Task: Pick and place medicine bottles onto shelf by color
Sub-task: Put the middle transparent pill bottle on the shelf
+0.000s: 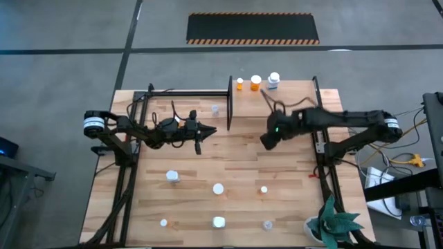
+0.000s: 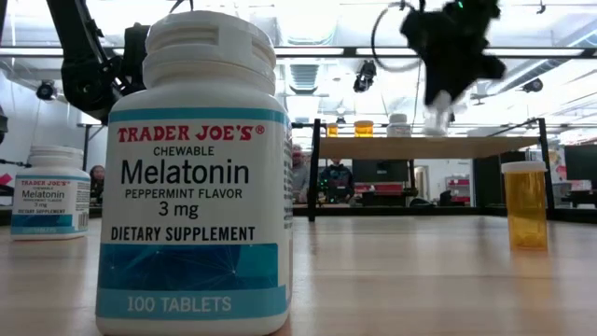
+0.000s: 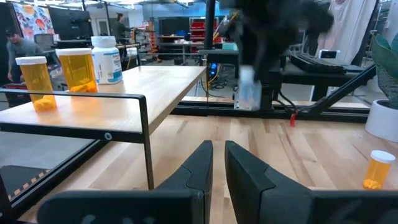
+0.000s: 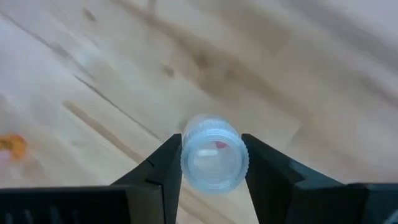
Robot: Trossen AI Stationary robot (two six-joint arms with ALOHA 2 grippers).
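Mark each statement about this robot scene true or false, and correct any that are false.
1. The right gripper is shut on a clear bottle. True.
2. The shelf holds no bottles. False: two orange bottles and a white bottle stand on it.
3. The left gripper carries an orange bottle. False: it holds nothing, its fingers close together.
4. In the low view, a Trader Joe's melatonin bottle stands nearest the camera. True.
5. Several bottles stand on the table near its front edge. True.
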